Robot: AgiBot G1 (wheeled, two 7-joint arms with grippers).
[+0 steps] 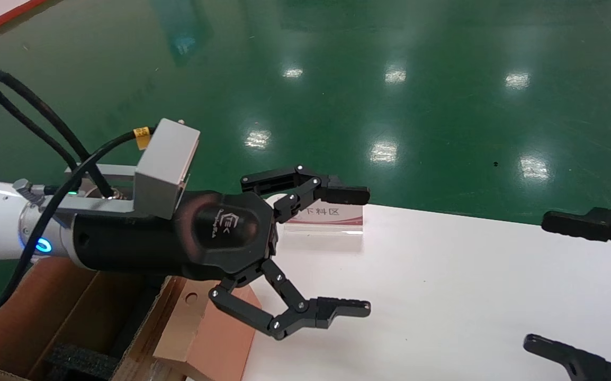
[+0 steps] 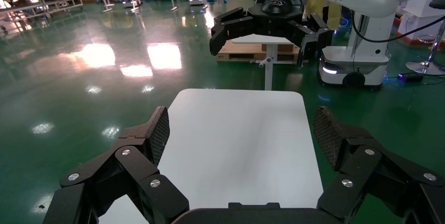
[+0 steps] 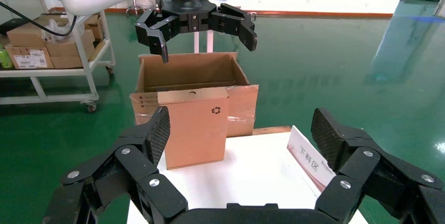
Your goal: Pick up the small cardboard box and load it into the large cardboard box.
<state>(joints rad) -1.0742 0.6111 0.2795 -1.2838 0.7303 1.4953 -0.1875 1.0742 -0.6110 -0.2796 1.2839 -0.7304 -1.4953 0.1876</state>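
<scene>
The small cardboard box (image 3: 194,127) stands upright on the white table (image 1: 443,291) at its left edge, with its recycling symbol facing my right wrist camera. In the head view it (image 1: 215,344) sits below my left gripper. The large cardboard box (image 3: 189,72) stands open just behind it, off the table; it (image 1: 35,312) shows black foam (image 1: 80,362) inside. My left gripper (image 1: 364,251) is open and empty and hovers above the small box; it also shows in the right wrist view (image 3: 202,24). My right gripper (image 1: 538,280) is open and empty over the table's right side.
A clear sign stand with red-striped card (image 1: 326,214) stands at the table's far edge; it also shows in the right wrist view (image 3: 309,158). A white cart with cartons (image 3: 47,51) stands on the green floor beyond the large box.
</scene>
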